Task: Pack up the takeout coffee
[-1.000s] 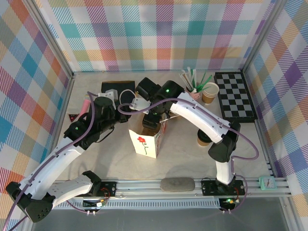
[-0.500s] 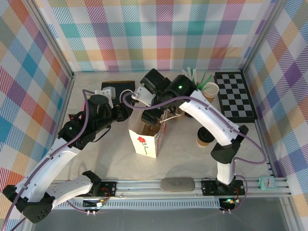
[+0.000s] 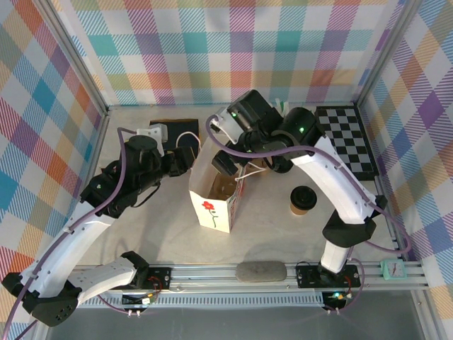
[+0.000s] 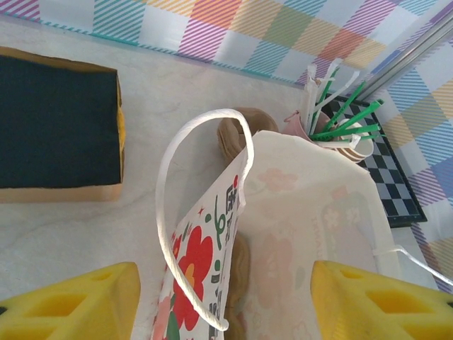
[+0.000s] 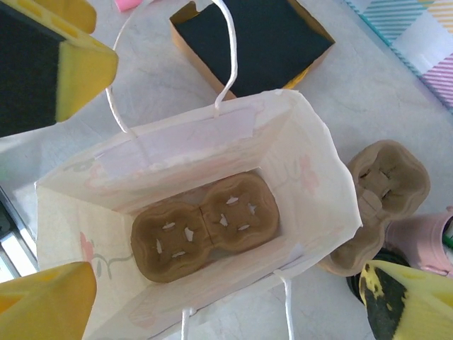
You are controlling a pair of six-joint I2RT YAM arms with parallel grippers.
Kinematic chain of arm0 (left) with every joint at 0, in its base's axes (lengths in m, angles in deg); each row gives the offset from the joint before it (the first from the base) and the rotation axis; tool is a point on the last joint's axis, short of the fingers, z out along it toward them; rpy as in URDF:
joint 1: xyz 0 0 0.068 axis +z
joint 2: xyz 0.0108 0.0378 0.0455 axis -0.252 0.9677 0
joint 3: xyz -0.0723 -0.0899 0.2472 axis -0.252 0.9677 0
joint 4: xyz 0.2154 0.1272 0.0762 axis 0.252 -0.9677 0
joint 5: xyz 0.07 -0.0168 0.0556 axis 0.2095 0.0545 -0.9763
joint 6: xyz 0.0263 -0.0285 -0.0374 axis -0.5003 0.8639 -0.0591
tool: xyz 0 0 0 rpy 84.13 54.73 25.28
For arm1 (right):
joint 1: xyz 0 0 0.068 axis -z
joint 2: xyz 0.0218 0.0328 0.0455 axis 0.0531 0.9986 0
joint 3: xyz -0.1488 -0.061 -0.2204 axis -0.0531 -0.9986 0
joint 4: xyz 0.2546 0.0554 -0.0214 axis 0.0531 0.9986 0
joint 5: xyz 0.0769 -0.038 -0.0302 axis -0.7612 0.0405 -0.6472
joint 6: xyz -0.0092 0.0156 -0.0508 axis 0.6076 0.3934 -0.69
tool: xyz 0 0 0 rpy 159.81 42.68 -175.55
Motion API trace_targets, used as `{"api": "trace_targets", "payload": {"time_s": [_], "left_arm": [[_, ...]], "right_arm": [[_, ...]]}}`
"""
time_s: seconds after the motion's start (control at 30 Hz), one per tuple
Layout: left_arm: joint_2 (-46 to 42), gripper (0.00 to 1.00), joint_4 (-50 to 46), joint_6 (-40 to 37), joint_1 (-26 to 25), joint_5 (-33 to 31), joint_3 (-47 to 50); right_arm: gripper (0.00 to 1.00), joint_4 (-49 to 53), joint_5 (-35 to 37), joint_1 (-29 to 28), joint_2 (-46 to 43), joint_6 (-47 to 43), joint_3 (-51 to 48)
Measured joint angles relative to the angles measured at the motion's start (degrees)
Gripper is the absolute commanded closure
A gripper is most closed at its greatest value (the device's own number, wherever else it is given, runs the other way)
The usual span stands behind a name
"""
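Two end effectors: both released.
Left end effector (image 4: pixel 226 304): yellow fingers (image 4: pixel 71 304) wide apart, paper bag (image 4: pixel 304 212) rim and handle between them.
Right end effector (image 5: pixel 226 301): spread above the paper bag mouth.
Takeout coffee (image 3: pixel 302 200): upright on the surface (image 3: pixel 269 234), black lid on, right of centre, apart from the paper bag.
Cup carrier (image 5: pixel 205 227): brown, lying in the paper bag bottom.

The white paper bag (image 3: pixel 212 211) bears a red flower; the cup tray (image 5: pixel 205 227) inside is brown. At its three o'clock the takeout coffee (image 3: pixel 302 200) is kraft brown, black-lidded. At two o'clock, a black-and-white chequered board (image 3: pixel 347 142). Walls (image 3: pixel 212 49) are pastel plaid.
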Motion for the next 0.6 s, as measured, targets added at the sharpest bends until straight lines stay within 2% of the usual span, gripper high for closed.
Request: {"api": "trace_targets", "payload": {"time_s": [0.2, 0.37, 0.6], "left_arm": [[1.14, 0.32, -0.46, -0.59, 0.0, 0.0, -1.64], [2.69, 0.28, -2.29, -1.38, -0.02, -0.04, -3.02], [6.45, 0.26, -4.2, -2.29, 0.04, 0.02, -5.51]], "right_arm": [[0.17, 0.7, -2.36, 5.55, -0.55, 6.69, 0.0], [0.14, 1.99, -4.74, 10.51, -1.27, 11.47, -0.35], [0.07, 2.1, -5.81, 13.55, -4.7, 16.46, -8.31]]}}
